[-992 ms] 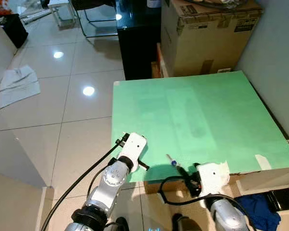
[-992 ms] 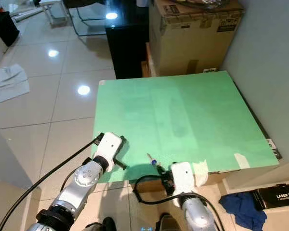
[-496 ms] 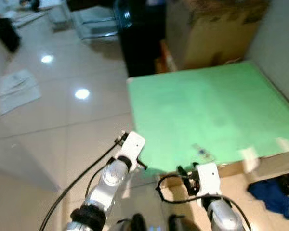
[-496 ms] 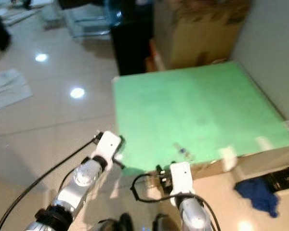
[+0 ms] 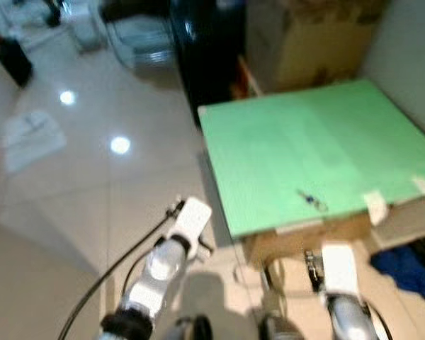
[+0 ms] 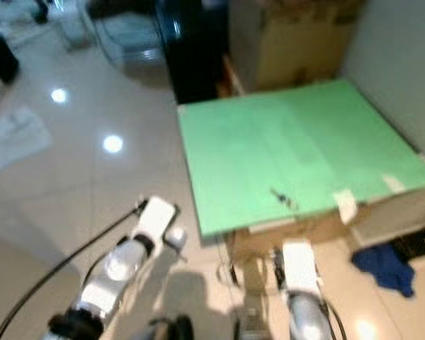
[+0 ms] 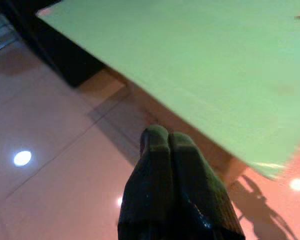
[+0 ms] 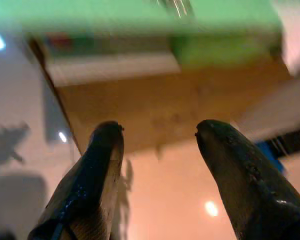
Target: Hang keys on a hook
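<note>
While the head views have swung since half a second ago, the keys point(image 5: 311, 200) lie near the green counter's point(image 5: 283, 149) front edge. Left wrist: left end effector point(image 7: 162, 142) pressed closed, empty. Right wrist: right end effector point(image 8: 157, 131) spread wide, empty, below the counter's edge.

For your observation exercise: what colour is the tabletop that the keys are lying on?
Light green. The tabletop shows best in the left eye view, with the keys near its front edge.

- A home room in use for storage, the frames blurred.
- Glossy tile floor point(image 5: 92, 191) with lamp glare.
- Green table point(image 5: 304, 163) at 1 o'clock.
- Cardboard box point(image 5: 304, 42) and black cabinet point(image 5: 205, 49) at 12.
- Blue cloth point(image 5: 404, 265) at 4.
</note>
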### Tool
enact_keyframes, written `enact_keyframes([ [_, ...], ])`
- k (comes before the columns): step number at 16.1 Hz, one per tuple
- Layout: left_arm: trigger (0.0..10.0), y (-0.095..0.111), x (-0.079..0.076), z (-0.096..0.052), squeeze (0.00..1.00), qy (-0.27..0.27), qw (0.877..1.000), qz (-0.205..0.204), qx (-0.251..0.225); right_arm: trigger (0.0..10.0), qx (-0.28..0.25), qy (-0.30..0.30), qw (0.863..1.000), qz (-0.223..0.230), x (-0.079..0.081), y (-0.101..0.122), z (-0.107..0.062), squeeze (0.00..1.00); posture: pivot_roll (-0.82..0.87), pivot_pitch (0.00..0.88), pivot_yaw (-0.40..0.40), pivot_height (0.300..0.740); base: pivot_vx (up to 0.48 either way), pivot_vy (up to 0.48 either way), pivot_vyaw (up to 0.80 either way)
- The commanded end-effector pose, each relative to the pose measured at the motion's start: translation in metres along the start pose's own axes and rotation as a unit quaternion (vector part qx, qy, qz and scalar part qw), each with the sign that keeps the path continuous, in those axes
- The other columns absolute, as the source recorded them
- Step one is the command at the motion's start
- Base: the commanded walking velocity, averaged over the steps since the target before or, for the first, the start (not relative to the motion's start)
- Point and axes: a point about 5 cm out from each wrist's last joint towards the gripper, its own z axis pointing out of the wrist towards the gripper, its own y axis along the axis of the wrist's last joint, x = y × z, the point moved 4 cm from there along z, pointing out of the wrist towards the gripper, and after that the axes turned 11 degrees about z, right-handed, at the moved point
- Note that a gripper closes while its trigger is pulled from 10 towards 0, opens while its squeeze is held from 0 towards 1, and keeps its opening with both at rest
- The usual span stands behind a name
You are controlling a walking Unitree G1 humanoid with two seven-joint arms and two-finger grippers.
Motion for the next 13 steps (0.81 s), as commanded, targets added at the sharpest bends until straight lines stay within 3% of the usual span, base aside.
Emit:
enact_keyframes([
  [1,10.0,-0.001,-0.006,-0.003,0.0,-0.01,1.0,0.005,-0.001,10.0,-0.012,-0.025,1.0,-0.002,-0.011,0.006,0.002,0.0,-0.29,0.249,0.085,0.74,0.0,0.0,0.0],
  [4,10.0,0.005,-0.015,-0.009,0.0,-0.015,1.0,-0.009,-0.018,10.0,-0.073,-0.032,0.997,-0.002,-0.017,0.024,-0.008,0.0,-0.29,0.238,0.083,0.74,0.0,-0.297,0.0],
  [7,10.0,0.007,-0.023,-0.013,0.0,-0.011,0.999,-0.028,-0.023,10.0,-0.098,0.013,0.995,0.0,-0.007,0.035,-0.012,0.0,-0.3,0.235,0.082,0.74,0.211,-0.379,0.0],
  [11,10.0,0.007,-0.024,-0.013,0.0,-0.005,0.999,-0.033,-0.013,10.0,-0.114,0.032,0.993,0.006,-0.003,0.051,-0.005,0.0,-0.29,0.228,0.083,0.74,0.448,0.0,0.17],
  [13,10.0,0.006,-0.025,-0.014,0.0,-0.003,0.999,-0.031,-0.008,10.0,-0.112,0.035,0.993,0.006,-0.003,0.052,-0.003,0.0,-0.29,0.23,0.083,0.74,0.0,0.0,0.63],
])
